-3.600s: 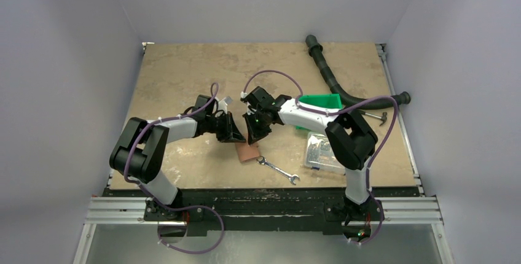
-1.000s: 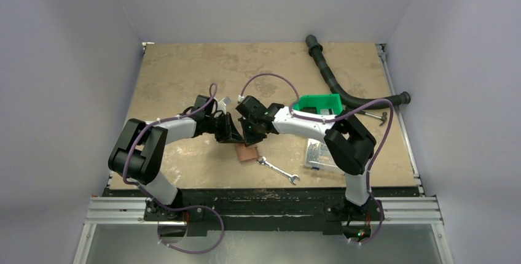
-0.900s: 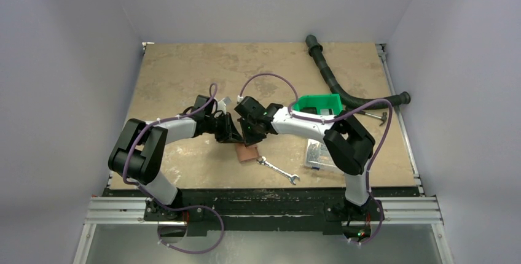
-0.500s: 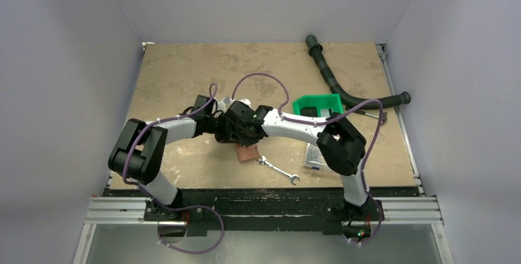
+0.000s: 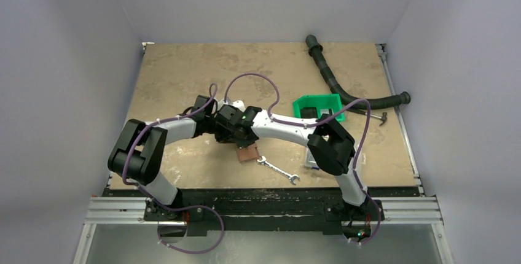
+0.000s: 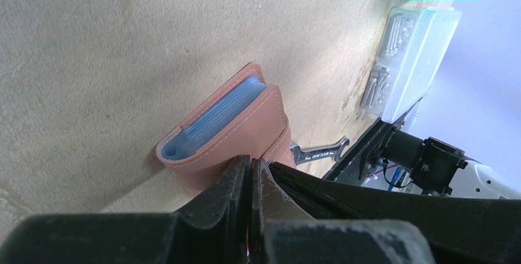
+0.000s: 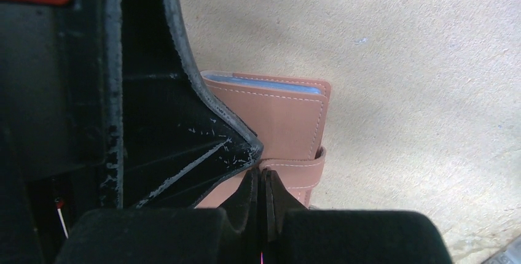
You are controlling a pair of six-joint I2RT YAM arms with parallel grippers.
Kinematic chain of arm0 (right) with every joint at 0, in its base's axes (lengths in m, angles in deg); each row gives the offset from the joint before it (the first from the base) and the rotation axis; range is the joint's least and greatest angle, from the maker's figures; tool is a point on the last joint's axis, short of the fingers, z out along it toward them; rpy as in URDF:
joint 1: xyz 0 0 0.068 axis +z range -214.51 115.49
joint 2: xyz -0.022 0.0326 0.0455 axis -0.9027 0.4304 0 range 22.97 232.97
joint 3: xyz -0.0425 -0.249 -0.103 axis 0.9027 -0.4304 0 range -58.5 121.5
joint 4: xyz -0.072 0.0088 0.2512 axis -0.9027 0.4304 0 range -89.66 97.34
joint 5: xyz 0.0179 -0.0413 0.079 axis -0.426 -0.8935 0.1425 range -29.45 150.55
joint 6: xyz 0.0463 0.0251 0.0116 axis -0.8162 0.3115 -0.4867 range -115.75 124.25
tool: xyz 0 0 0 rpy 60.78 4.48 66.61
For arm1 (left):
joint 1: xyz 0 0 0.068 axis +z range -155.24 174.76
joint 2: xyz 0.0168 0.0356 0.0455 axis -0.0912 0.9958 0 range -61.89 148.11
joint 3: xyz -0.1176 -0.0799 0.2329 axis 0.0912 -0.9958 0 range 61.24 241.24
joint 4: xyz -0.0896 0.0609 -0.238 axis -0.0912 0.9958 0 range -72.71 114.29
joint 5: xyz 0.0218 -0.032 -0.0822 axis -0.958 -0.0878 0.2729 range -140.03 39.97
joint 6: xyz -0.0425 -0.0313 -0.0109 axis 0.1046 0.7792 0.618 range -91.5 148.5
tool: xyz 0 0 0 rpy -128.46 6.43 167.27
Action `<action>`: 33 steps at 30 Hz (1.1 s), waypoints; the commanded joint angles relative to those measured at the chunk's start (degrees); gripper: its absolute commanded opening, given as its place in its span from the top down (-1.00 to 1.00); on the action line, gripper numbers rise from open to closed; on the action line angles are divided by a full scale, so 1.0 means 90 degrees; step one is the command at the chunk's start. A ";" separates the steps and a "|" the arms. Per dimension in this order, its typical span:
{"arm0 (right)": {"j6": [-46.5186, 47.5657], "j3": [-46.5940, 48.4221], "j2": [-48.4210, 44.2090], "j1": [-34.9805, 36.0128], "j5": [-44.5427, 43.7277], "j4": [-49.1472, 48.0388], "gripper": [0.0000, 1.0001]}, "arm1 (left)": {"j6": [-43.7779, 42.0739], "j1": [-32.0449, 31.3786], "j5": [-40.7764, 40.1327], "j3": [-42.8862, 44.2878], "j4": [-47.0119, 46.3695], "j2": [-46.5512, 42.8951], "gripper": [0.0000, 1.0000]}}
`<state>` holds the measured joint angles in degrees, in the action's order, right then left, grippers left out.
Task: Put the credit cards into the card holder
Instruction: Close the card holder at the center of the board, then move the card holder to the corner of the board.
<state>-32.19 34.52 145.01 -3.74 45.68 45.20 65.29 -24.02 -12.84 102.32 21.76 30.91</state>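
The card holder (image 5: 247, 153) lies folded shut on the table, reddish-brown, with its strap on the near side. Light blue edges of the clear plastic sleeves show between its leaves (image 6: 246, 120); the same blue edge (image 7: 264, 85) shows in the right wrist view along the holder (image 7: 289, 120). My left gripper (image 6: 250, 161) is shut, tips touching the holder's near edge with nothing between them. My right gripper (image 7: 260, 172) is also shut, its tips against the strap. The two grippers sit side by side, the right (image 5: 238, 130) partly covering the left (image 5: 226, 132) from above.
A wrench (image 5: 278, 170) lies just right of the holder. A green bin (image 5: 318, 105), a clear compartment box (image 6: 408, 55), a black hose (image 5: 344, 89) and a hammer (image 5: 376, 116) sit on the right side of the table.
The right arm has turned its shut gripper beside the left gripper at the card holder. The left arm and the holder have stayed put.
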 commanded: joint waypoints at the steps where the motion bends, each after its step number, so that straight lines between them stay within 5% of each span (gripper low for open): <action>1: -0.0537 -0.1105 0.1781 0.0251 0.1343 -0.1060 1.00 | -0.0247 -0.0100 -0.0518 -0.0227 0.0234 -0.0061 1.00; 2: -0.0475 -0.1192 0.1565 0.0237 0.1425 -0.1193 0.96 | -0.0250 -0.0100 -0.0516 -0.0227 0.0243 -0.0079 1.00; 6: -0.0143 -0.1500 0.0333 0.0094 0.1615 -0.1714 0.25 | -0.0286 -0.0100 -0.0568 -0.0174 0.0317 -0.0120 1.00; 16: 0.1000 -0.2615 -0.3047 -0.1247 0.2305 -0.2433 -0.10 | -0.0851 -0.0032 -0.0906 0.1074 0.1475 -0.0468 1.00; 23: 0.1417 -0.4029 -0.3529 -0.2118 0.3954 -0.3662 -0.25 | -0.1071 -0.0032 -0.1025 0.1275 0.2229 -0.1256 0.18; 33: 0.0474 -0.4839 -0.2670 -0.2134 0.4532 -0.6076 -0.28 | -0.0857 -0.0068 -0.1470 0.1349 0.2955 -0.2319 -0.30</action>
<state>-24.28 -7.23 121.12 -22.99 83.12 3.63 57.40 -24.48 -23.73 112.40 44.51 12.02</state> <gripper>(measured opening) 0.634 0.625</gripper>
